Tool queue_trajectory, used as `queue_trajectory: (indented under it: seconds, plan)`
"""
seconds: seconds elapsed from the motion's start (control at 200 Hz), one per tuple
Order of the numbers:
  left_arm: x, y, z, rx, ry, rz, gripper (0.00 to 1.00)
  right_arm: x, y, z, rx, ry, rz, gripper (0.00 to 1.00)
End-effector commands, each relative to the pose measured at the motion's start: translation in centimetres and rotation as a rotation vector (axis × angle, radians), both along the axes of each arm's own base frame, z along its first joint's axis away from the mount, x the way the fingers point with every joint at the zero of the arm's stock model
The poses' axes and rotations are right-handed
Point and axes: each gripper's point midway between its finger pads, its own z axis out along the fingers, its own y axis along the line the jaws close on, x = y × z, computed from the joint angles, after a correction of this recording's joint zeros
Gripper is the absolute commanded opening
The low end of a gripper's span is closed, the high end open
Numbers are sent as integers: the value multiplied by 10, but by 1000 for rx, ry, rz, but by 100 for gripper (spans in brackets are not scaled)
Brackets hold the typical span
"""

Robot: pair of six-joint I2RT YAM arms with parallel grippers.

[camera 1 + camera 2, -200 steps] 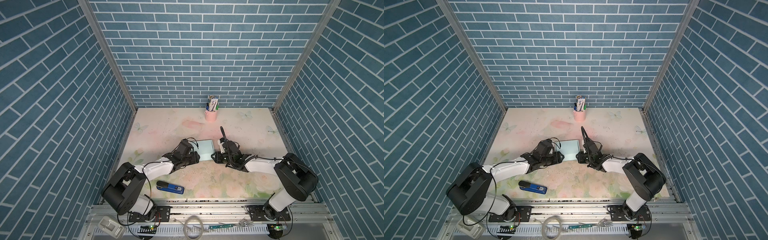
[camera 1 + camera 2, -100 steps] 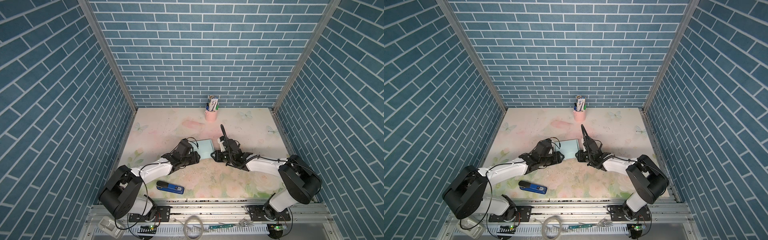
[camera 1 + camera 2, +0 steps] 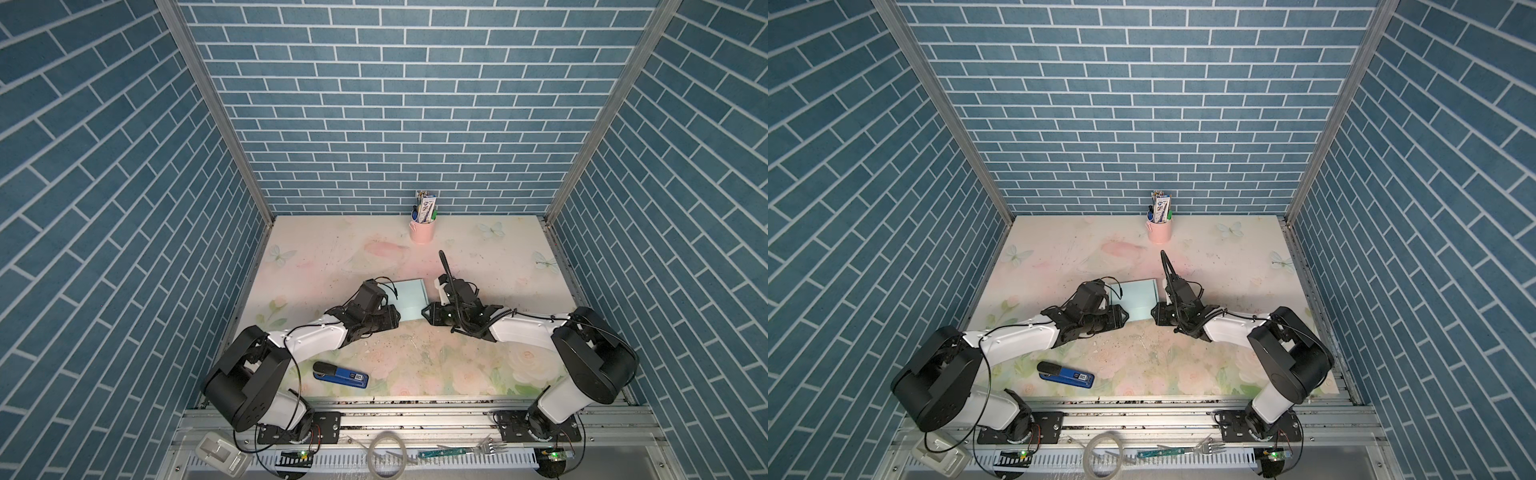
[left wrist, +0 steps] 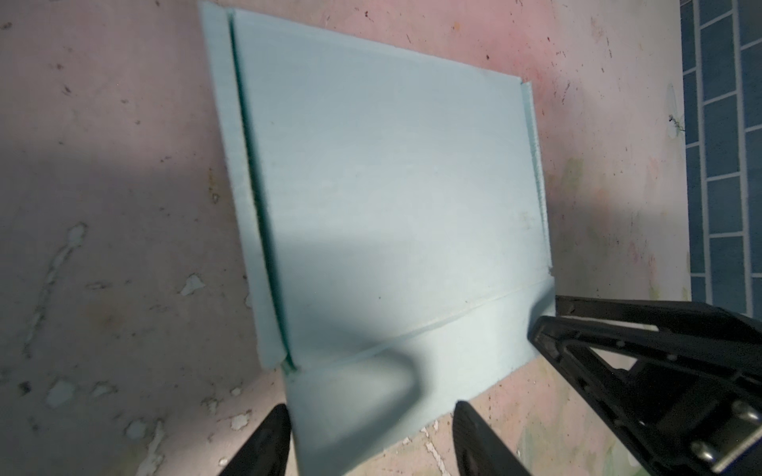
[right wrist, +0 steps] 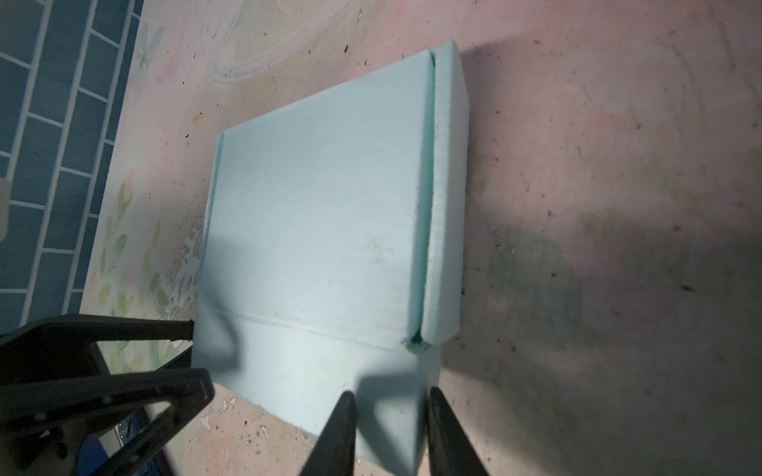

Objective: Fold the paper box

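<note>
In both top views the paper box [image 3: 410, 298] [image 3: 1139, 299] is seen flat at mid-table between the left gripper [image 3: 397, 318] [image 3: 1126, 318] and the right gripper [image 3: 424, 312] [image 3: 1153, 312], both set at its near edge. A blue stapler [image 3: 340, 375] is seen near-left, well apart. In the left wrist view the left gripper [image 4: 371, 408] is spread wide astride the left end of the near flap [image 4: 412, 362]. In the right wrist view the right gripper [image 5: 389, 395] is set narrowly about the flap's right end; whether it is pinched cannot be told.
</note>
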Motion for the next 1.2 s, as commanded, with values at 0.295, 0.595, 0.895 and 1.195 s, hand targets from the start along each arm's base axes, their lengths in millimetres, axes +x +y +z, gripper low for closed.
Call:
queue_trajectory:
  seconds: [0.295, 0.595, 0.895, 1.195]
  plan:
    - [-1, -1, -12, 34, 11, -23, 64, 12, 1, -4, -63, -61, 12, 30]
    - [-2, 1, -13, 49, 10, -28, 65, 16, 2, -6, -53, -97, 15, 30]
    - [-2, 2, -14, 57, 13, -29, 65, 20, -1, -10, -49, -137, 11, 30]
    - [-2, 9, -15, 68, 20, -19, 65, 27, -6, -16, -36, -127, -2, 30]
